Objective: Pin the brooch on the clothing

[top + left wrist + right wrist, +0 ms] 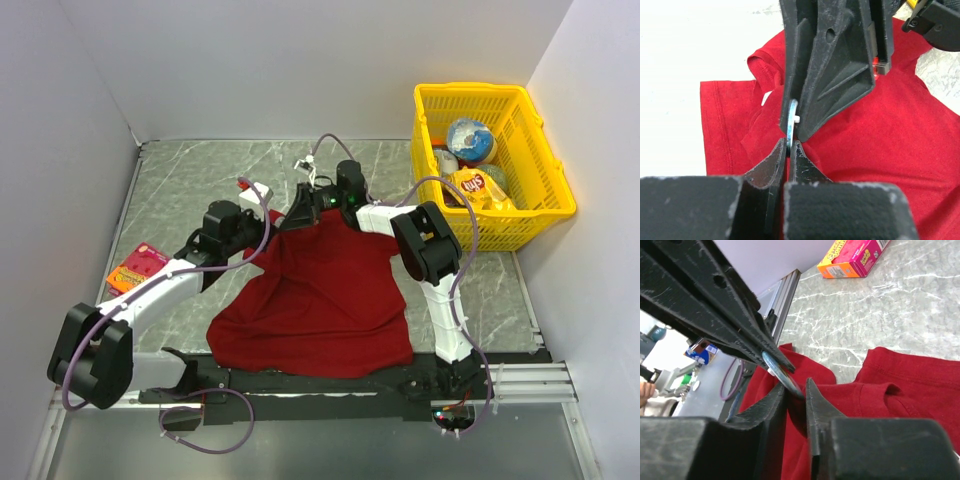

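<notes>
The brooch (793, 116) is a small whitish disc seen edge-on, also in the right wrist view (774, 365). My left gripper (788, 144) is shut on its lower edge. My right gripper (796, 385) meets it tip to tip, jaws nearly closed round the disc's other edge, with dark-red cloth right at its tips. In the top view both grippers, left (285, 215) and right (312, 202), join above the far end of the dark-red T-shirt (320, 300), whose upper part is drawn up towards them. The shirt lies beneath the grippers in both wrist views (880, 130) (900, 385).
A yellow basket (545, 212) with snack bags stands at the back right. An orange-and-pink packet (137, 268) lies at the left wall, also in the right wrist view (852, 257). White walls close in the marble table on three sides.
</notes>
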Robot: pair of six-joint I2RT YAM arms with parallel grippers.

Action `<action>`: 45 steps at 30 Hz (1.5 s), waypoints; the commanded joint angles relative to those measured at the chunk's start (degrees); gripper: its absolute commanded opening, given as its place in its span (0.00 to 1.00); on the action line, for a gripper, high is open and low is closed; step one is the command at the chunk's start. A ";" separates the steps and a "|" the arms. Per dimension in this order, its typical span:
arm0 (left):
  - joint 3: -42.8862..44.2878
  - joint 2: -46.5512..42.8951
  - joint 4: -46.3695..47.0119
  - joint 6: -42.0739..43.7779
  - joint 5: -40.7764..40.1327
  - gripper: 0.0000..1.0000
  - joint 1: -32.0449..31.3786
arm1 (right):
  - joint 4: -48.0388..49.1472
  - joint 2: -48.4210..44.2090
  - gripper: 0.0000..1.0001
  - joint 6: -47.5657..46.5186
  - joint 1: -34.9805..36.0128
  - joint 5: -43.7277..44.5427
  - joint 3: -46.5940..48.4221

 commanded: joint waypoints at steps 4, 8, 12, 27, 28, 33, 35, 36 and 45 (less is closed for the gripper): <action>0.08 -3.45 0.04 -1.59 3.70 0.01 -2.70 | 2.87 -3.96 0.36 -0.48 -1.86 11.79 -1.18; -0.01 -3.89 0.03 -1.76 2.38 0.01 -2.70 | 2.33 -4.40 0.44 -1.45 -2.04 12.23 -1.62; -0.36 -4.50 0.12 -1.85 1.33 0.01 -2.70 | 2.42 -5.19 0.51 -1.80 -2.04 12.93 -2.32; -0.89 -5.03 -0.49 -2.90 -2.89 0.01 -2.70 | 2.87 -9.05 0.72 -6.10 -2.13 13.81 -6.72; -0.97 -5.03 -0.58 -2.82 -3.15 0.01 -2.70 | 2.78 -9.40 0.73 -7.24 -2.04 13.90 -7.50; -0.97 -5.03 -0.76 -3.70 -6.14 0.01 -2.70 | 4.70 -10.81 0.79 -7.52 -2.21 14.07 -9.53; -0.97 -5.21 -1.11 -4.05 -6.84 0.01 -2.70 | 5.94 -10.90 0.81 -6.72 -2.21 13.90 -9.71; -1.06 -5.12 -1.11 -4.05 -7.28 0.01 -2.70 | 5.76 -10.90 0.81 -6.55 -2.30 14.16 -9.79; -1.41 -5.56 -1.11 -4.14 -8.51 0.01 -2.61 | 4.89 -11.25 0.87 -6.98 -2.30 14.43 -9.80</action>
